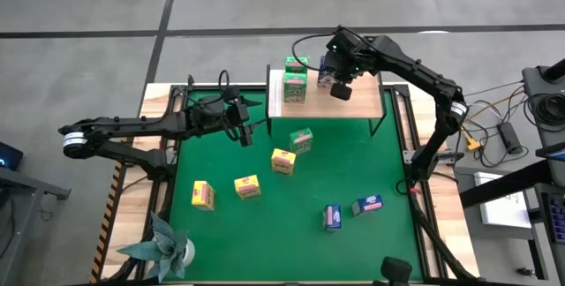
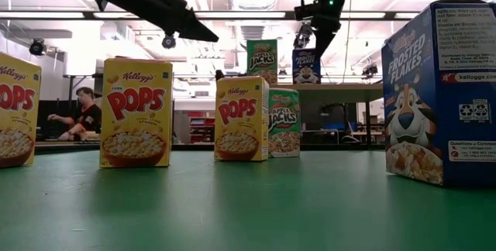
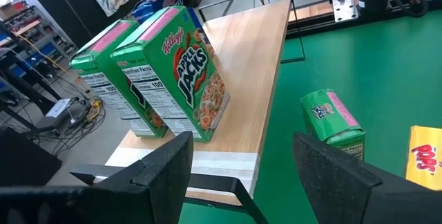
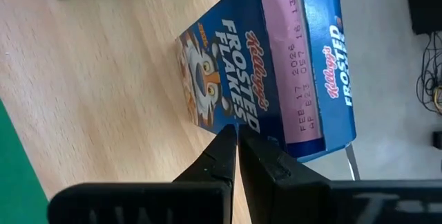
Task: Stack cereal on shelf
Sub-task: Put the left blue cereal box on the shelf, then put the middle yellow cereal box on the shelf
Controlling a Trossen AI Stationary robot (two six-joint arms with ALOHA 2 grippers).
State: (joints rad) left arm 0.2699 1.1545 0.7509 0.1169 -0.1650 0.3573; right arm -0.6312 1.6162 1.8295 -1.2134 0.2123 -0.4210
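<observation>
The shelf (image 1: 353, 101), a light wooden board, stands at the mat's far edge. On its left end stand two green cereal boxes (image 3: 176, 72) one behind the other. A blue cereal box (image 4: 276, 65) stands upright on the board just to their right. My right gripper (image 4: 238, 144) is shut just above that blue box, slanting down from above. My left gripper (image 3: 242, 162) hovers open over the mat near the shelf's left end, with nothing between its fingers. One green box (image 1: 301, 139), three yellow boxes (image 1: 247, 186) and two blue boxes (image 1: 332, 217) rest on the green mat. My right gripper's shut fingertips (image 4: 228, 141) stand at the near upper edge (image 4: 266, 133) of the blue box's top, coming down at a slant. Whether they touch the box, I cannot tell. The box rests upright on the shelf board.
A folded teal paper plant (image 1: 163, 246) sits at the near left corner. Bare wood shows on the shelf's right half (image 1: 366, 101). In the low view a blue box (image 2: 442, 88) stands close to the camera. A person (image 2: 81, 115) sits in the room behind.
</observation>
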